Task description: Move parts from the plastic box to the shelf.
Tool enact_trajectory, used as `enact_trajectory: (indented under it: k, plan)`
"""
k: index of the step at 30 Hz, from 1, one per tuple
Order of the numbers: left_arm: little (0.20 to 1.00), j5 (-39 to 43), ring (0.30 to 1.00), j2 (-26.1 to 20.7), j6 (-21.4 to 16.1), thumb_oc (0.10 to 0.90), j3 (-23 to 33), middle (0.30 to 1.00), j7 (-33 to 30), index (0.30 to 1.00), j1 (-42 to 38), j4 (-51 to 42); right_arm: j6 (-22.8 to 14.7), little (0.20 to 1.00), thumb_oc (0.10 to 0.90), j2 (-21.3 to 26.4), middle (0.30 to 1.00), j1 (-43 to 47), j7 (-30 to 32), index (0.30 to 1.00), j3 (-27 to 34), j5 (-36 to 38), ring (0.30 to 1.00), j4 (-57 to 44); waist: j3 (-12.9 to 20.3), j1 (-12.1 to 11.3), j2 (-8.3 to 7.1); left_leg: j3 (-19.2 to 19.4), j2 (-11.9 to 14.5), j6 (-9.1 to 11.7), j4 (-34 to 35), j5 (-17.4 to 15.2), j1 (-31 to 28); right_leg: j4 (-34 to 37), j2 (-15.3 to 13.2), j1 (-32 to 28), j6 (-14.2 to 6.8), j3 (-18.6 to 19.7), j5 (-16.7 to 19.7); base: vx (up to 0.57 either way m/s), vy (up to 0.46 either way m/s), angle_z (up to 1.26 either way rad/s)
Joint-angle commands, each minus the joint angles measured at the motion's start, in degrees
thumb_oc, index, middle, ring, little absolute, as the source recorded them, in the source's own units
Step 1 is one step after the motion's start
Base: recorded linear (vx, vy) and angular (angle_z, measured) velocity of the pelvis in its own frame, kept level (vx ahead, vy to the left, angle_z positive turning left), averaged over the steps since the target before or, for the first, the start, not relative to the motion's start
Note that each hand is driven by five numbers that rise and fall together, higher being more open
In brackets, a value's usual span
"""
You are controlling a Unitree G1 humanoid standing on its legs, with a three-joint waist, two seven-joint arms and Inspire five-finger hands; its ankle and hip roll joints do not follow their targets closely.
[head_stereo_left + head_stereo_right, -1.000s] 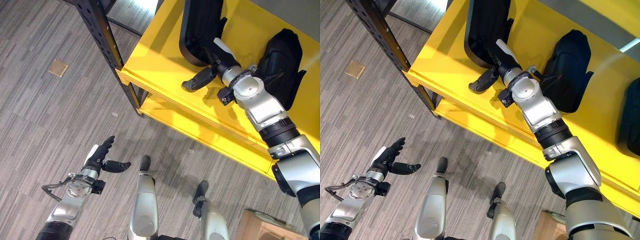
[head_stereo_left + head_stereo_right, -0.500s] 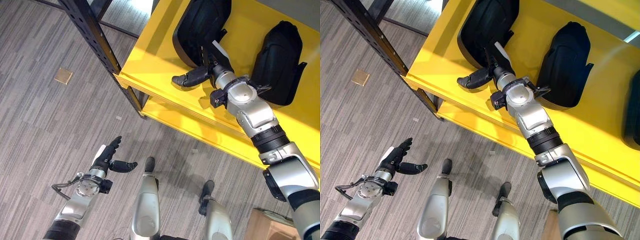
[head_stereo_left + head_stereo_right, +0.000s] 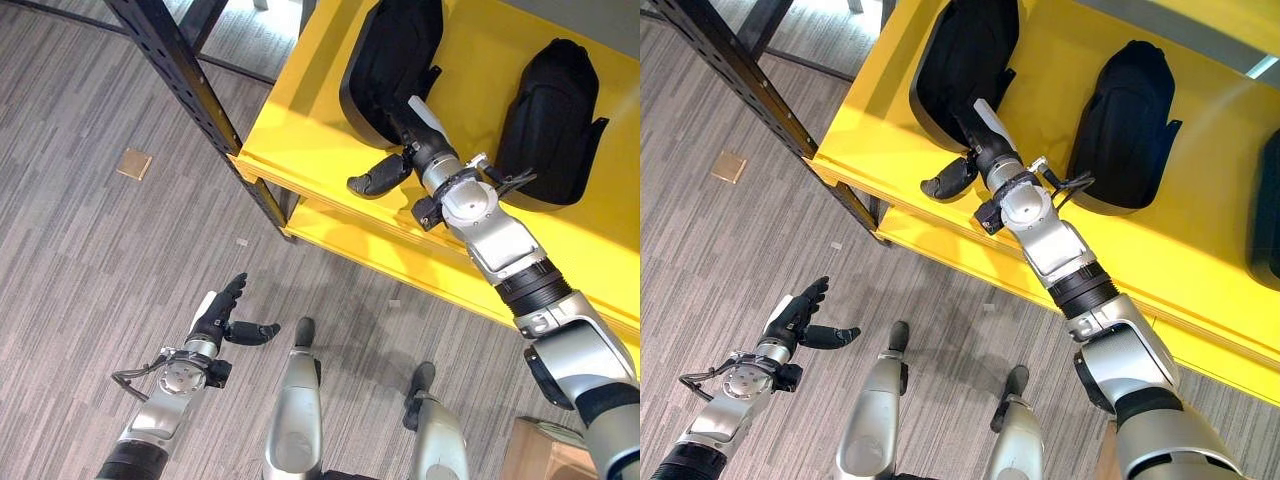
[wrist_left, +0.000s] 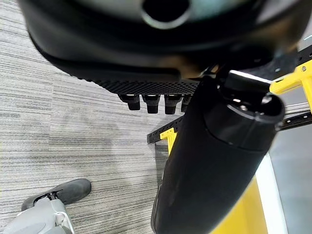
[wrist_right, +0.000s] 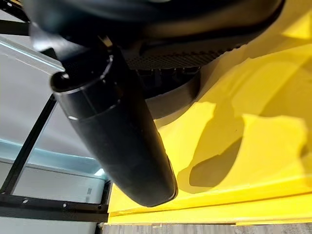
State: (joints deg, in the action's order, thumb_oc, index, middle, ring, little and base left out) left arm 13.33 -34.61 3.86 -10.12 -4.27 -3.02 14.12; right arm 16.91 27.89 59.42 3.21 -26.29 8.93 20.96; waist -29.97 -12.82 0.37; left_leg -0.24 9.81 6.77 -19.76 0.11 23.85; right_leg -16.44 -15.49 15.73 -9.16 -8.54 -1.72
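Right hand (image 3: 405, 150), fingers spread open, touches rigid black part (image 3: 385, 60) on yellow shelf (image 3: 300, 110); likely light, best gripped by rim.

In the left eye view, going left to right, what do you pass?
Tan square on the floor → left robot hand → black shelf post → right robot hand at the nearer black part → second black part.
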Motion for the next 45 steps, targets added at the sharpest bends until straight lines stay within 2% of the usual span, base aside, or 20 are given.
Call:
enact_trajectory:
  k: [1, 7, 8, 11, 12, 24, 35, 40, 45]
  plan:
    - [1.0, 1.81, 1.0, 0.16, -1.64, 0.9, 0.25, 1.0, -0.85, 1.0, 0.65, -4.62, 0.8, 1.0, 0.9, 2.94, 1.0, -2.54, 5.34, 1.0, 0.23, 0.4, 1.0, -0.47, 0.18, -0.49, 1.21, 4.14, -2.31, -3.97, -0.79, -3.04, -0.01, -9.07, 2.76, -0.83, 4.67, -3.96, -9.91, 0.0, 0.0, 0.0]
    - [1.0, 2.21, 1.0, 0.41, -1.16, 0.9, -0.34, 1.0, -1.31, 1.0, 0.31, -4.8, -1.63, 1.0, 0.9, 3.92, 1.0, -1.39, 7.95, 1.0, 3.02, 2.14, 1.0, 0.05, 0.18, -0.21, 1.69, 4.09, -2.49, -4.16, -1.31, -3.47, -0.13, -9.72, 2.61, -0.56, 4.81, -3.84, -10.08, 0.0, 0.01, -0.01]
    - [1.0, 2.18, 1.0, 0.5, -1.11, 0.9, -0.4, 1.0, -0.96, 1.0, 0.41, -4.71, -2.96, 1.0, 0.9, 4.14, 1.0, -1.44, 8.69, 1.0, 3.51, 2.72, 1.0, -0.37, 0.18, -0.14, 1.78, 4.09, -2.52, -4.2, -1.51, -3.61, -0.16, -9.93, 2.53, -0.55, 4.86, -3.81, -10.19, 0.0, 0.0, 0.0]
    - [1.0, 2.05, 1.0, 0.7, -0.62, 0.9, -0.03, 1.0, -0.34, 1.0, 1.34, -5.42, -4.52, 1.0, 0.9, 4.81, 1.0, -2.32, 9.07, 1.0, 5.03, 0.51, 1.0, -4.22, 0.18, 0.3, 2.06, 3.91, -2.63, -4.28, -1.96, -3.89, -0.42, -10.73, 2.46, -0.39, 5.0, -3.5, -10.42, 0.03, 0.043, 0.01]
    - [1.0, 2.11, 1.0, 1.07, -0.94, 0.9, 0.03, 1.0, 0.09, 1.0, 1.73, -5.18, -4.13, 1.0, 0.9, 5.16, 1.0, -2.93, 9.07, 1.0, 5.48, 0.94, 1.0, -8.59, 0.18, 0.76, 2.43, 4.31, -2.48, -4.87, -1.92, -2.78, 0.19, -11.04, 2.48, 0.73, 5.52, -3.63, -9.44, -0.02, 0.064, -0.01]
    - [1.0, 1.89, 1.0, 2.06, -1.16, 0.9, -0.11, 1.0, 0.45, 1.0, 2.46, -5.52, -5.01, 1.0, 0.9, 3.84, 1.0, -5.84, 9.31, 1.0, 5.79, 0.65, 1.0, -17.18, 0.18, 1.86, 2.87, 4.5, -2.84, -5.2, -2.36, -3.22, 0.0, -12.09, 2.23, 1.92, 5.64, -2.65, -9.54, 0.0, 0.019, -0.01]
    - [1.0, 2.42, 1.0, 2.87, -1.55, 0.9, -0.6, 1.0, 0.59, 1.0, 2.35, -5.19, -7.12, 1.0, 0.9, 2.27, 1.0, -8.22, 8.99, 1.0, 5.29, 5.07, 1.0, -24.78, 0.18, 2.57, 3.22, 4.66, -2.89, -5.14, -1.78, -3.08, -0.52, -12.33, 2.17, 2.47, 5.61, -2.3, -9.46, -0.01, 0.009, -0.03]
    - [1.0, 2.58, 1.0, 3.56, -1.77, 0.9, -1.29, 1.0, 0.95, 1.0, 2.09, -4.87, -10.88, 1.0, 0.9, 0.03, 1.0, -8.67, 11.49, 1.0, 5.16, 6.2, 1.0, -25.27, 0.18, 2.73, 3.88, 4.61, -3.11, -5.23, -1.49, -3.08, -1.38, -12.34, 1.94, 2.1, 5.58, -2.21, -9.35, 0.0, 0.035, 0.0]
    - [1.0, 2.78, 1.0, 3.82, -1.85, 0.9, -1.8, 1.0, 1.22, 1.0, 1.96, -4.36, -14.49, 1.0, 0.9, -0.58, 1.0, -8.34, 11.51, 1.0, 5.81, 5.91, 1.0, -25.5, 0.18, 2.76, 4.0, 4.62, -3.2, -5.28, -1.3, -3.26, -2.29, -11.76, 1.75, 1.08, 5.47, -2.35, -9.19, 0.0, 0.0, 0.0]
